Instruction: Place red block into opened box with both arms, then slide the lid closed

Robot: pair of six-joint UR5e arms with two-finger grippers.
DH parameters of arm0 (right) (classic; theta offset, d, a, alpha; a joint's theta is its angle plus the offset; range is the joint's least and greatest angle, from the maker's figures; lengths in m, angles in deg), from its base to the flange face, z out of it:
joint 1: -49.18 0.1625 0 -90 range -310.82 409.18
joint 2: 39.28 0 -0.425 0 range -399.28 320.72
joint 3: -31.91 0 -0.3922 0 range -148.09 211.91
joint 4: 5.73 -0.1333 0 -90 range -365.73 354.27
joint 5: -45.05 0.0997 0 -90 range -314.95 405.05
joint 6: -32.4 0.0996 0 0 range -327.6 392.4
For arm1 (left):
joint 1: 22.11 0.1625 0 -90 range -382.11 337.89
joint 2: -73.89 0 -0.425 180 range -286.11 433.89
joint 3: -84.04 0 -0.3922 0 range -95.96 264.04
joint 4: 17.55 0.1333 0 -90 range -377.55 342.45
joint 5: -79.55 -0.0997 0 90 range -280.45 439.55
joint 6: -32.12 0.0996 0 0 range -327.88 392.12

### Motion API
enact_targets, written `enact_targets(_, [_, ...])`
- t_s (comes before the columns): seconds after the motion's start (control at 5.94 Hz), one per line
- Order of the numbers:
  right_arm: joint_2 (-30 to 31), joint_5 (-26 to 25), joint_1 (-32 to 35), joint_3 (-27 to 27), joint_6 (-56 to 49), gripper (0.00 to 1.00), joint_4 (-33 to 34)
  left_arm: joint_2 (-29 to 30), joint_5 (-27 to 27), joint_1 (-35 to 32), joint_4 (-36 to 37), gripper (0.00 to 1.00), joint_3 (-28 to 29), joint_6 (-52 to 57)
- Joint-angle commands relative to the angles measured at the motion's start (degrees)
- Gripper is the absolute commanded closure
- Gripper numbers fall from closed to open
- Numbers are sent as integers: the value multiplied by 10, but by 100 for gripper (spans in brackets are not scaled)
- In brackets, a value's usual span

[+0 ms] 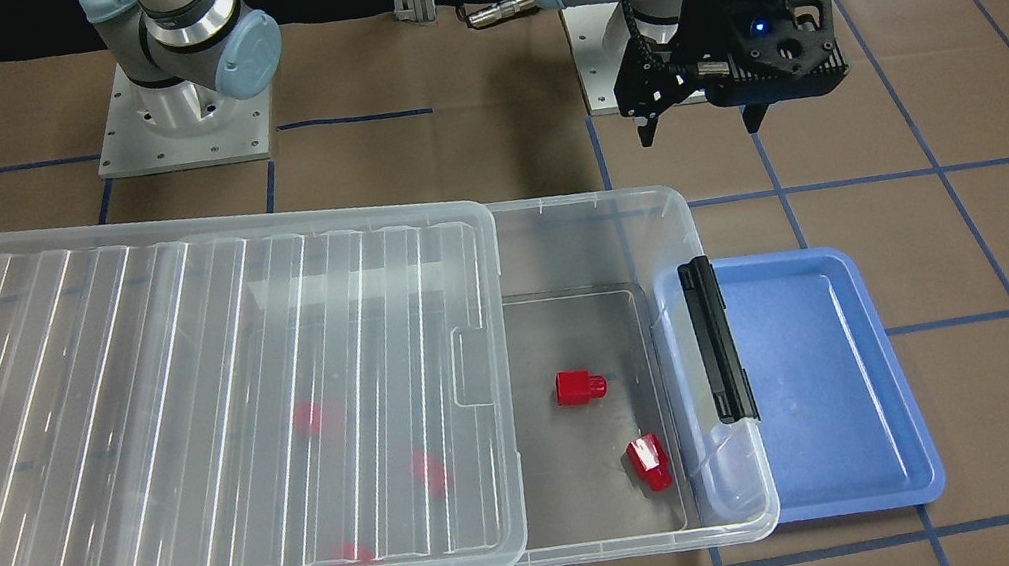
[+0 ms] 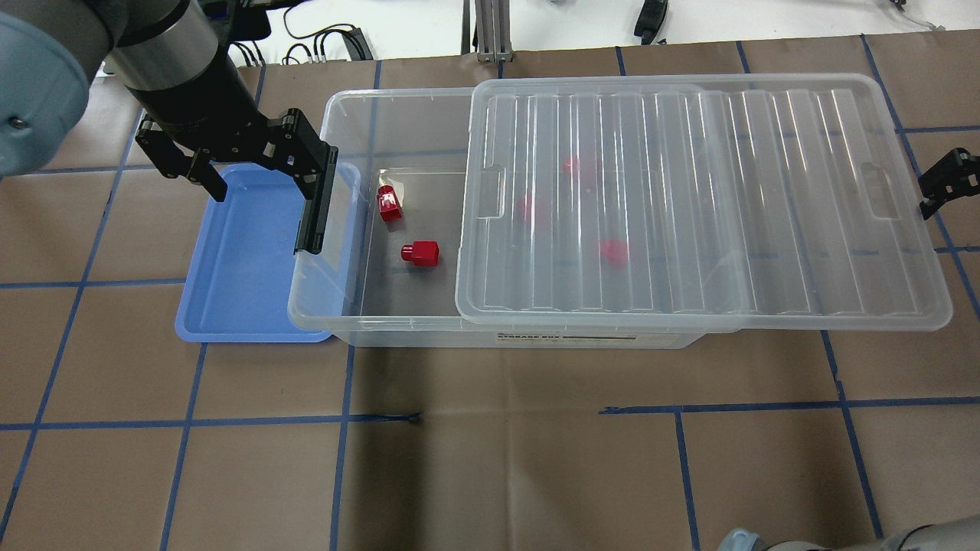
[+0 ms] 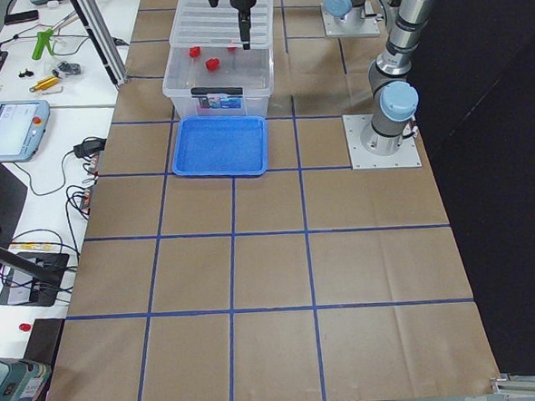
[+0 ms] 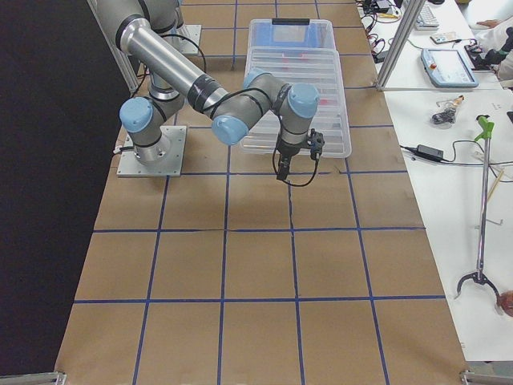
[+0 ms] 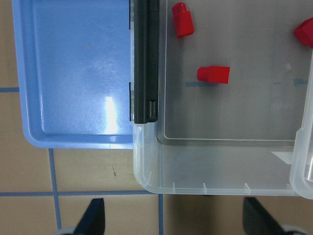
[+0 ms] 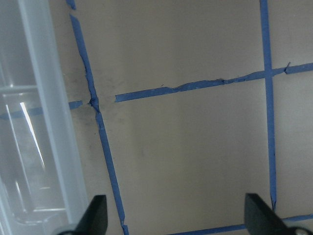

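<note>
Tabletop (image 2: 498, 467) is brown paper w/ blue tape grid. My clock refs use the overhead cam, 12 = far side from the robot.

1. I see the box (image 2: 398, 325), clear plastic, mid-table, long axis 9–3. Black latch bar (image 2: 314, 207) sits on its 9 o'clock end. Blue tray (image 2: 230, 283) lies just beside that end. The box rim overlaps the tray edge in view; contact n/k.
2. Lid (image 2: 689, 199) rests on top of box, offset toward 3 o'clock and overhanging that end. The 9 o'clock part of box is uncovered.
3. Red block A (image 2: 389, 205) is on the box floor in the uncovered part, near the latch end, stub toward 12. Red block B (image 2: 420, 253) is at approx 5 o'clock of A, apart from it, stub toward 9. Three more red blocks (image 2: 614, 251) show blurred under lid.
4. L gripper (image 2: 260, 184) hangs at 10 o'clock of box, above the latch end and the tray's far edge. Fingers are spread wide, nothing between them. Its wrist cam looks down on tray, latch bar, A and B.
5. R gripper (image 6: 176, 220) is at 3 o'clock, just beside the lid's short end; contact n/k. Fingers are spread wide, empty. On its wrist cam I see only bare paper and tape between them.
</note>
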Motion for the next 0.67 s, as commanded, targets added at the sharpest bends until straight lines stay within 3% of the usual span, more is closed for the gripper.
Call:
enact_targets(0.0, [20,2,17,-45,5,0,3,0,-2,0,0,2,0,1])
enact_targets(0.51, [32,2,53,-56,36,0,4,0,-3,0,1,2,0,2])
